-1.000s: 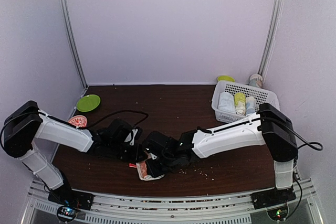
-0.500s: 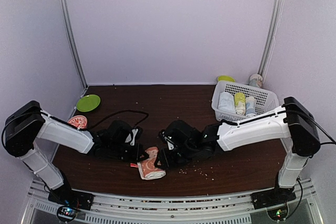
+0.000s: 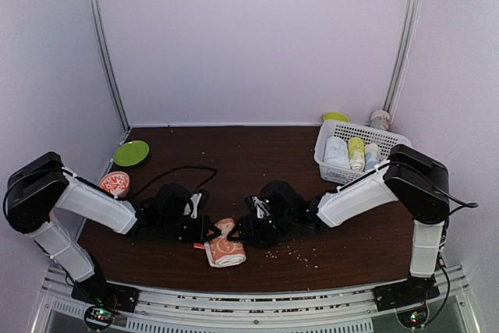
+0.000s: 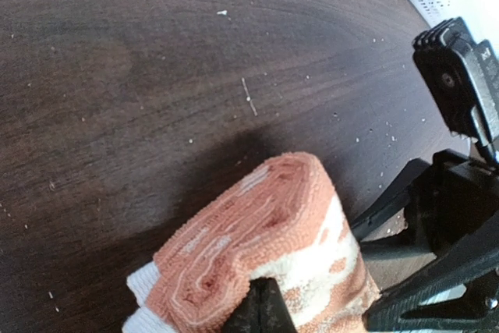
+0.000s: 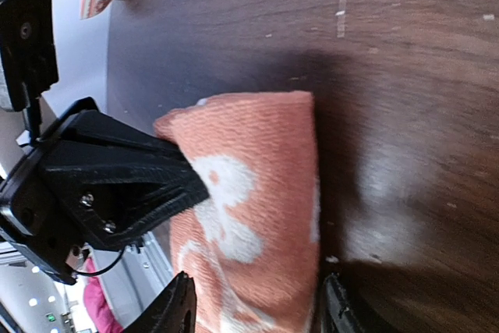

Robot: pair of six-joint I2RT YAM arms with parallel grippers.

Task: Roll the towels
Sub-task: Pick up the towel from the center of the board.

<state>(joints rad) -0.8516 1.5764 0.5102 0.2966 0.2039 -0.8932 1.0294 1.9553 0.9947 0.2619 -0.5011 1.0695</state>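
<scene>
The orange towel [image 3: 224, 247] is lying rolled on the table [image 3: 257, 157], close to the near edge and slightly left of centre, with its spiral end facing the back. The left pincer [image 3: 205, 233] is sitting low at the roll's left side, pressed together, its tips touching the cloth; I cannot tell whether any cloth is caught between them. The right pincer [image 3: 240, 233] is reaching in from the right, spread, its fingers [image 5: 178, 313] straddling the roll, one on each side. At the far right a white basket [image 3: 396, 144] is holding several rolled cloths. A green plate [image 3: 131, 152] is resting at the far left
</scene>
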